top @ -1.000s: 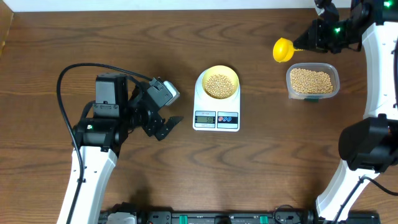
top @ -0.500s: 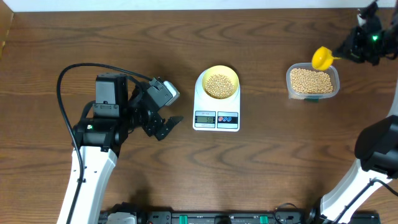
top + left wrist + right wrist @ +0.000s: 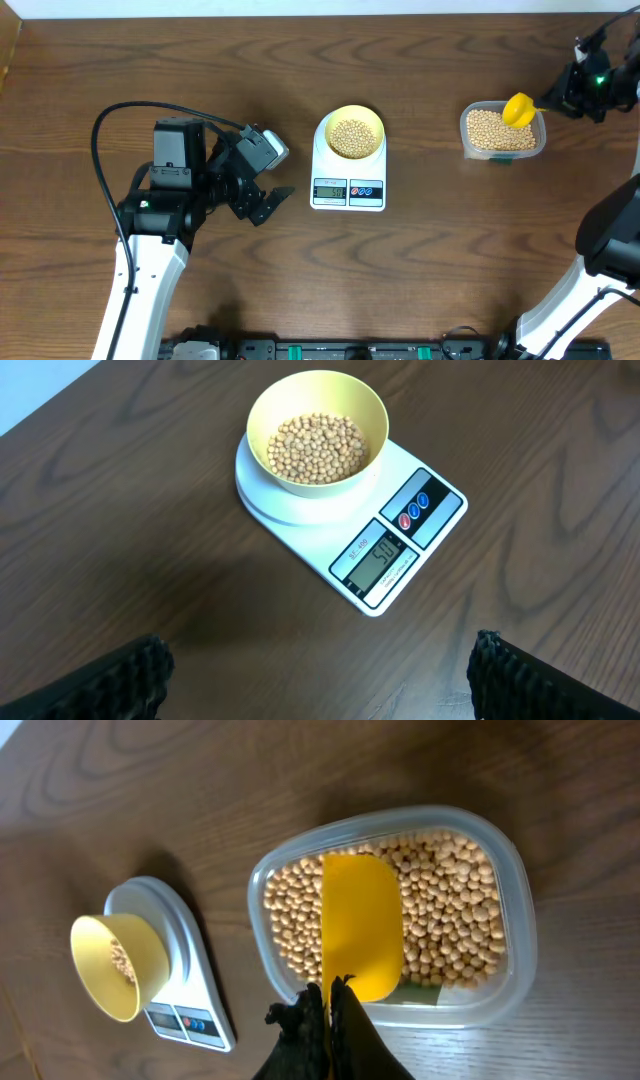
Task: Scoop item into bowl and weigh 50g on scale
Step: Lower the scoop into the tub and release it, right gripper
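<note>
Beans point(image 3: 450, 920) (under scoop point(image 3: 362, 925)) lie just beside right claw point(image 3: 328, 988).

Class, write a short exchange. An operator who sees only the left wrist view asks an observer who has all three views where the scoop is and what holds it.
Operator: I see only the bowl of beans on the scale. Where is the scoop?
Observer: The yellow scoop is over the clear container, off to the right of the scale.
Operator: Is anything holding it?
Observer: Yes, the right arm's jaws are shut on its handle end.
</note>
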{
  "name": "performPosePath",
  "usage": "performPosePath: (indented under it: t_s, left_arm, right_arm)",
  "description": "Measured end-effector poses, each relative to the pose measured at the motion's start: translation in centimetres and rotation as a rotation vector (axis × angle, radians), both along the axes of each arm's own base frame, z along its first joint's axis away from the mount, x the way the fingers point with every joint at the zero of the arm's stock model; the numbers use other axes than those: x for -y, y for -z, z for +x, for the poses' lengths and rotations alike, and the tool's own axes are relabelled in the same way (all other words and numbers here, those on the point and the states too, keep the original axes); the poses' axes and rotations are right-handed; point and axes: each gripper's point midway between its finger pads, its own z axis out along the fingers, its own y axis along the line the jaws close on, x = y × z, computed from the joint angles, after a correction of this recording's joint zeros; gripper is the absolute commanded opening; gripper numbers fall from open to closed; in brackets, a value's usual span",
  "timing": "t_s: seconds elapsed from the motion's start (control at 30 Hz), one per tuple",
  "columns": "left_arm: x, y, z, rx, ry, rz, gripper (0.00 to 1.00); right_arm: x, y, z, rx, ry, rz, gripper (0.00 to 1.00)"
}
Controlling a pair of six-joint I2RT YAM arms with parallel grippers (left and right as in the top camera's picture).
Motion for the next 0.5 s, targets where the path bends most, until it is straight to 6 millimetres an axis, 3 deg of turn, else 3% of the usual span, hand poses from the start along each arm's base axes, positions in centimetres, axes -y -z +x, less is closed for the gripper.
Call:
performPosePath:
  t_s: [0.3,0.5]
  left_arm:
    - [0.0,0.0,0.0,0.0,0.0,0.0,0.96]
    - [0.0,0.0,0.0,0.0,0.0,0.0,0.96]
  right_arm:
    - [-0.1,2.0,-0.2,-0.036,0.043,0.024,0.18]
    - [0.0,2.1,-0.3,-0.048,0.059,0.024,0.37]
